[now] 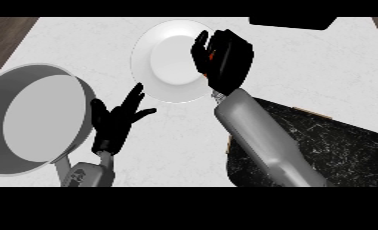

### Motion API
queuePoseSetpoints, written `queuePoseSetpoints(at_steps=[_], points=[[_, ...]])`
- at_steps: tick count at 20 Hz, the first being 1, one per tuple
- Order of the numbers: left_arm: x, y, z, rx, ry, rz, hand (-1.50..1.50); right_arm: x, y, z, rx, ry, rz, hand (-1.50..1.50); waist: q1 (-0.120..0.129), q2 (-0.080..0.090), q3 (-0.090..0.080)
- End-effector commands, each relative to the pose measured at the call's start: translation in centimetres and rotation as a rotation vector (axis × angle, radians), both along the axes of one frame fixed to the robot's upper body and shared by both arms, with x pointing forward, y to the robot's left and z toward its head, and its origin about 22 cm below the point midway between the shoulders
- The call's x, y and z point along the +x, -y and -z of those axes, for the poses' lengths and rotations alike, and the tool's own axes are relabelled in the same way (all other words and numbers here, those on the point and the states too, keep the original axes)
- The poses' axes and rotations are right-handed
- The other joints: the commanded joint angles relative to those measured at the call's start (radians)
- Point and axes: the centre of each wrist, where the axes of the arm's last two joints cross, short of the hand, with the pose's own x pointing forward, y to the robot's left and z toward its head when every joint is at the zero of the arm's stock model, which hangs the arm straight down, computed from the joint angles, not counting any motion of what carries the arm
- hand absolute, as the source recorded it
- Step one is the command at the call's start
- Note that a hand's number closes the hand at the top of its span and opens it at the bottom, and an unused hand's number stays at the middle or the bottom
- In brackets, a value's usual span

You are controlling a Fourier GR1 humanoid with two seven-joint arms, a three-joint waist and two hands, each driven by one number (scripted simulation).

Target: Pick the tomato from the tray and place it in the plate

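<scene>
A white round plate lies at the counter's upper middle. My right hand hovers over the plate's right edge, fingers curled round the tomato, of which only a small red sliver shows between the fingers. The dark marbled tray sits at the lower right, partly under my right forearm. My left hand rests open at the lower left, fingers spread upward, just below the plate's lower left rim.
A large grey pan with its handle pointing down fills the left side, close beside my left hand. A black object sits at the counter's top right edge. Dark wood shows at the top left corner.
</scene>
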Motion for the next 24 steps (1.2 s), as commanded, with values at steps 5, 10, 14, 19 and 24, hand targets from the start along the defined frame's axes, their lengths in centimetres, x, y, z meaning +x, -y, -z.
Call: queuePoseSetpoints(at_steps=[5, 10, 14, 19, 24], points=[[-0.6, -1.7, 0.5, 0.05, -0.025, -0.039, 0.0, 3.2, 1.4, 1.5, 0.185, -0.244, 0.196, 1.5, 0.019, 0.014, 0.003], [0.1, -1.1, 0.6, 0.071, -0.011, -0.012, 0.0, 3.5, 1.7, 3.4, 0.152, -0.389, 0.146, -1.5, 0.032, 0.027, 0.004], [-0.5, -0.8, 0.7, 0.056, -0.043, 0.008, 0.0, 3.7, 1.5, 2.9, 0.224, -0.309, 0.076, -1.5, 0.052, 0.031, 0.006], [-0.4, -0.4, 0.4, 0.055, -0.018, -0.005, 0.0, 3.7, 0.7, 1.0, 0.306, -0.093, -0.025, -1.5, 0.03, 0.024, 0.007], [-0.6, -2.0, 0.7, 0.054, -0.018, -0.042, 0.0, 3.1, 1.6, 2.0, 0.451, -0.008, 0.017, -1.5, 0.007, 0.016, 0.006]])
